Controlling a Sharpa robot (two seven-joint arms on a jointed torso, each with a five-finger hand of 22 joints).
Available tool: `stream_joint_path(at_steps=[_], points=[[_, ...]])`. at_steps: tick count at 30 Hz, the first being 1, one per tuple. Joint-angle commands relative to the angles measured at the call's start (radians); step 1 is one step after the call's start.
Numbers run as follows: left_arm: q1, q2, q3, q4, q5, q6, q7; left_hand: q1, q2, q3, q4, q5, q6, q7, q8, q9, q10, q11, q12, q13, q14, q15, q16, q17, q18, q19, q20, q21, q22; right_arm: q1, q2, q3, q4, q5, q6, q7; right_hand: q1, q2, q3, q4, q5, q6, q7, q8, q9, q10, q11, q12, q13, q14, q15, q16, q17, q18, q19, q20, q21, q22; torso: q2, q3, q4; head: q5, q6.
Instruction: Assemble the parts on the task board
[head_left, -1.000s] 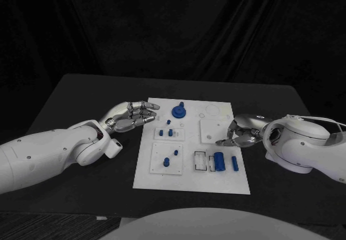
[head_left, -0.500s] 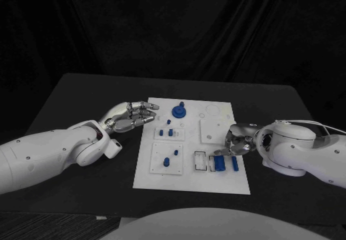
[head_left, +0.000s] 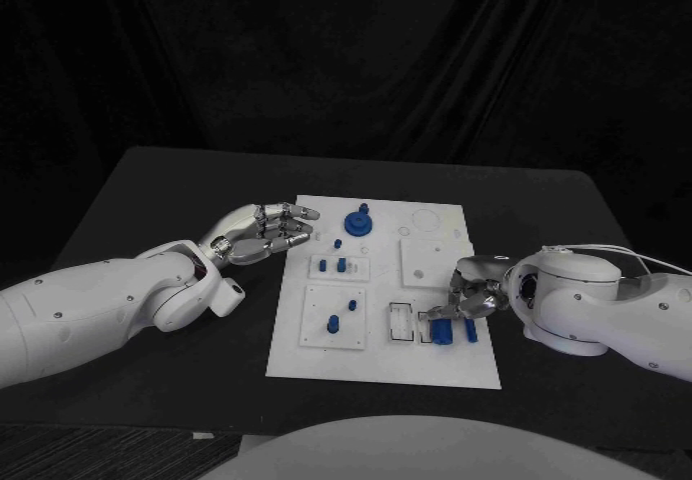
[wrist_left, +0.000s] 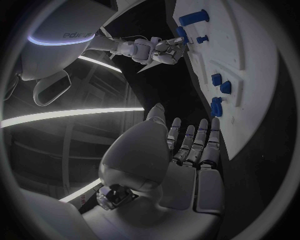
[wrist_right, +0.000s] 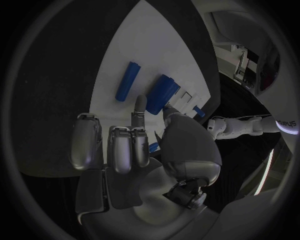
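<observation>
Right hand (head_left: 469, 295) hangs low over the near right part of the white board (head_left: 378, 362), its fingers curled down around the thick blue cylinder (wrist_right: 162, 93). From the wrist, a fingertip (wrist_right: 140, 104) and the thumb flank that cylinder's end, but whether they actually pinch it cannot be told. Just outside this hand lies a thinner blue rod (head_left: 470, 328), flat on the board. Beside the cylinder, toward the other arm, sits a small outlined rectangular slot (head_left: 400, 322). Left hand (head_left: 263, 233) floats off the board's far left edge, fingers loosely bent and apart, holding nothing. Nearest its fingertips stands a round blue knob (head_left: 358, 219), and small blue pegs (head_left: 335, 266) stand in a raised square plate (head_left: 333, 318).
</observation>
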Motion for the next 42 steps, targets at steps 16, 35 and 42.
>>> stream_joint_path(at_steps=[16,35,42], points=[[-0.002,0.002,0.001,0.005,0.007,0.009,0.010,0.011,0.000,-0.002,-0.005,0.004,-0.008,-0.001,0.002,-0.001,-0.009,-0.002,0.005,0.001,0.006,-0.002,0.007,-0.001,-0.021,0.008,-0.002,0.003,-0.002,-0.012,0.014,0.000,-0.010,0.046,-0.004,0.016,0.162,0.012,0.101,-0.111,0.570,-0.066,0.017,-0.103,0.058,0.106,0.004,0.005,0.263,0.092,-0.003,-0.014,0.195,-0.003,0.012,-0.001,0.010,0.186,0.000,-0.0007,0.0012,0.000,0.000],[-0.003,0.004,0.001,0.003,0.007,0.009,0.008,0.013,0.002,-0.001,-0.007,0.006,-0.008,0.000,0.002,-0.001,-0.009,-0.001,0.006,0.001,0.006,-0.001,0.008,-0.001,-0.021,0.008,-0.002,0.003,-0.002,0.009,-0.035,0.001,0.039,0.267,-0.185,0.051,0.174,-0.010,0.220,-0.184,0.747,-0.064,0.008,-0.072,0.154,0.106,-0.004,0.005,0.263,0.088,-0.007,-0.021,0.176,-0.002,0.008,-0.004,0.012,0.184,-0.002,-0.0003,-0.0008,0.004,0.000],[-0.003,0.007,0.001,0.001,0.007,0.009,0.008,0.013,0.002,-0.001,-0.007,0.006,-0.008,0.000,0.002,-0.001,-0.009,-0.001,0.006,0.001,0.006,-0.001,0.008,-0.001,-0.021,0.008,-0.002,0.003,-0.002,0.027,-0.044,0.001,0.045,0.337,-0.211,0.053,0.172,-0.011,0.228,-0.190,0.750,-0.070,0.009,-0.071,0.163,0.106,-0.004,0.005,0.263,0.087,-0.007,-0.024,0.169,-0.001,0.005,-0.004,0.007,0.183,-0.004,-0.0020,0.0009,0.003,0.000]])
